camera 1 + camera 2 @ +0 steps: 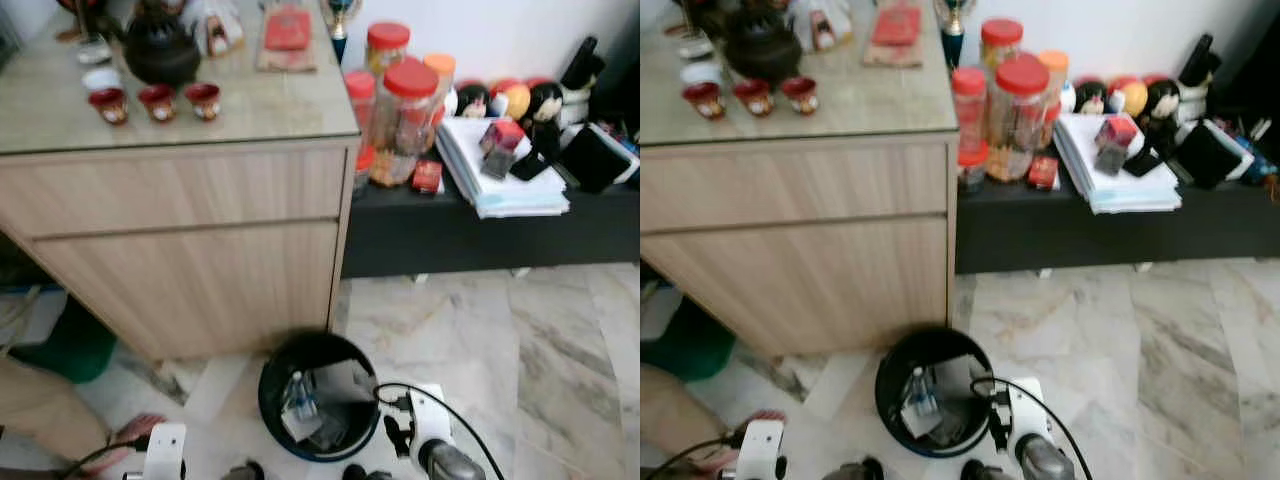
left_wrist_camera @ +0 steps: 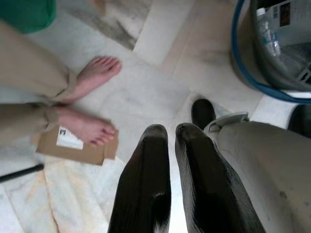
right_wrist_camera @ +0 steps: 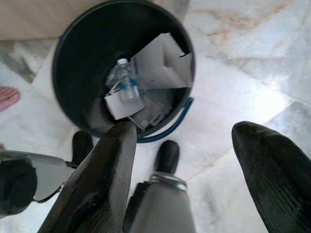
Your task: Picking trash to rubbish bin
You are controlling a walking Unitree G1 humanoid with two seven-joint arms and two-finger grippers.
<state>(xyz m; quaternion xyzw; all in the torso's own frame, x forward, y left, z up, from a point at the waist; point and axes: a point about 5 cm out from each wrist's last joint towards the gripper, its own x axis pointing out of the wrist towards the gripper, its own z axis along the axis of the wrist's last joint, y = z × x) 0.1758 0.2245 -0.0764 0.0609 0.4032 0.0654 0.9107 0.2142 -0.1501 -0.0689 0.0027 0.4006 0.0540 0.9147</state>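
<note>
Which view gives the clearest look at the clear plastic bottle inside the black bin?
The right wrist view: it looks straight down into the black round rubbish bin, showing the clear plastic bottle whole among paper. Eye views show it small; left wrist view catches its top at the edge.

A wooden cabinet [image 1: 190, 240] is seen on the marble floor [image 1: 500, 340]. On its glass top a dark teapot [image 1: 160, 45] and three red cups [image 1: 155, 102] are placed — beside it, red-lidded jars [image 1: 405, 115] and stacked papers [image 1: 500, 175] are kept on a black shelf [image 1: 480, 235].

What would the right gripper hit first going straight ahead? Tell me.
Probably the near rim of the black bin, or the paper and plastic bottle inside it. The right gripper is open and empty; depth is unclear.
</note>
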